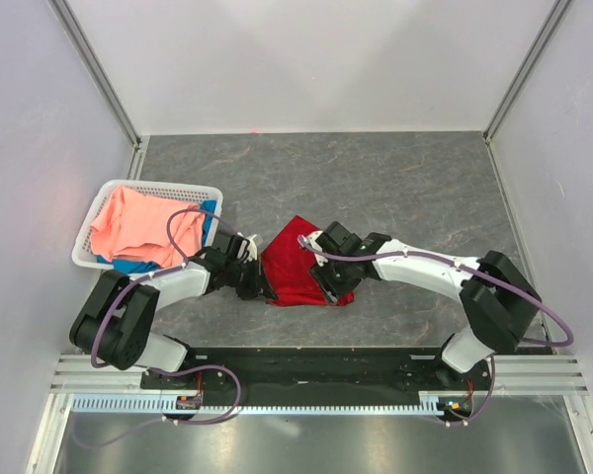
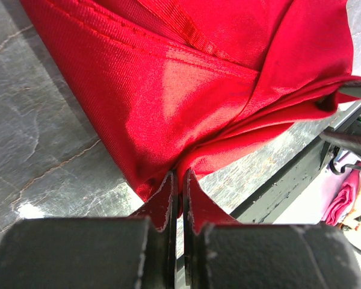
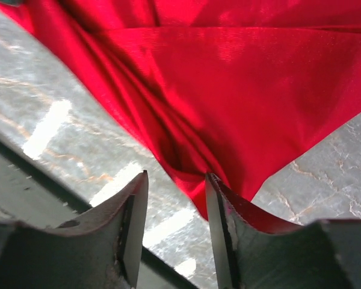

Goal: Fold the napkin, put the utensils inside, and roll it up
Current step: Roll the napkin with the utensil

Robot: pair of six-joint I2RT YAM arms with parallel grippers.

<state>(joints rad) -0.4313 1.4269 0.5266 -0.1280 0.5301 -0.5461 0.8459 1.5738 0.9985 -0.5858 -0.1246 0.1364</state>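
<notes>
Your left gripper (image 2: 179,180) is clamped tight on a corner of the red napkin (image 2: 186,90), with a small tab of fabric pinched between the closed jaws. Your right gripper (image 3: 176,177) has its jaws about halfway apart. Another corner of the napkin hangs against the inner face of one finger, with the gap beside it empty, so nothing is gripped there yet.

From above, the napkin (image 1: 298,265) sits bunched and creased near the middle of the grey table (image 1: 395,178), a little toward 6 o'clock. The left gripper is at its 8 o'clock edge and the right at about 4 o'clock. At 9 o'clock from the napkin stands a white basket (image 1: 158,186) holding a salmon-pink cloth (image 1: 138,225) over a blue cloth (image 1: 130,265).

I judge you are early in the fold step: you are taking hold of two corners so the cloth can be pulled flat. The folds running off the left-hand corner show it is far from flat.

Next, centre the loose corner between the right jaws before you close them, or they will catch only the hem and slip. Then draw the two corners apart, toward 9 and 3 o'clock, low over the table. The spoon is not in any view, so find it before you fold.
</notes>
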